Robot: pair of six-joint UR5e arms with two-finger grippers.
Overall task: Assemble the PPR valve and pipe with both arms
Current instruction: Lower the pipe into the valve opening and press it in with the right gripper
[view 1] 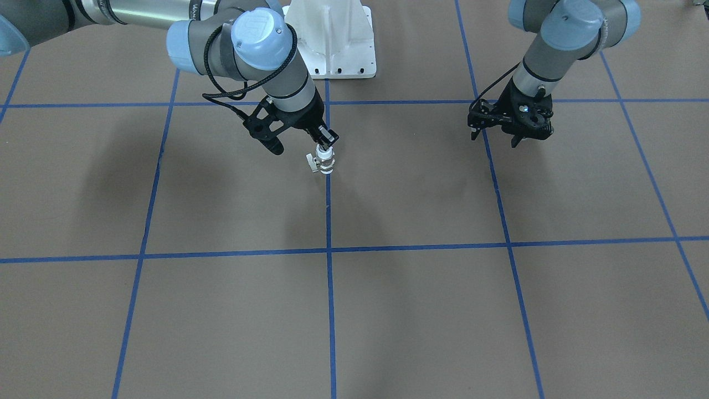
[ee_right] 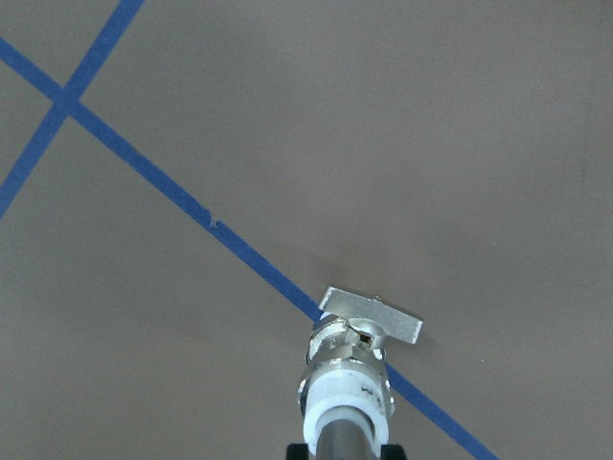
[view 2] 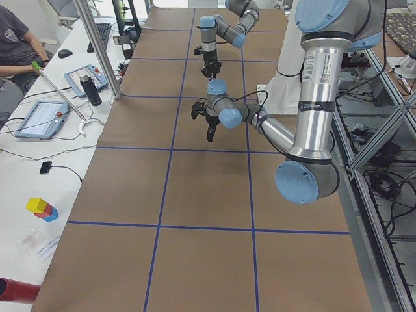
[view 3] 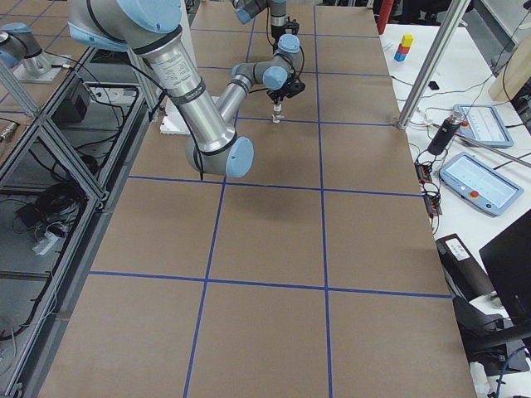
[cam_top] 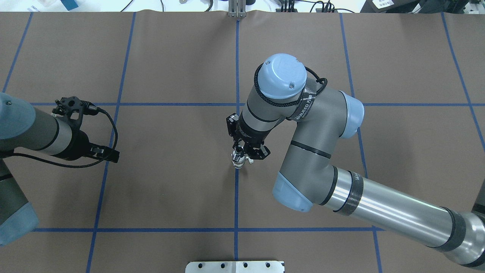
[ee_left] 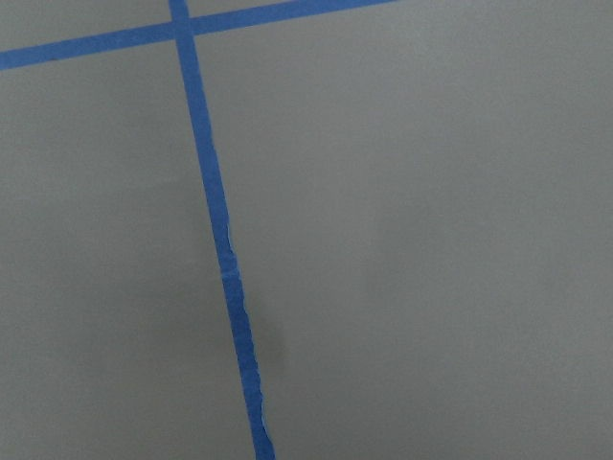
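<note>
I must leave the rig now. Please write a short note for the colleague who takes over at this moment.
Right gripper: shut on the pipe, pointing down.
Left gripper: off to its side, holds nothing; it is open.
The pipe's lower end is in the top end of the PPR valve, which is upright over the blue tape line.
Done: the two parts are together.
Left: confirm full seating, which these views cannot show, then probably release.

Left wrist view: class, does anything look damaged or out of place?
Only the long blue tape line: its edge is ragged and torn in the lower half, with a slight kink midway. Nothing else stands out.
</note>
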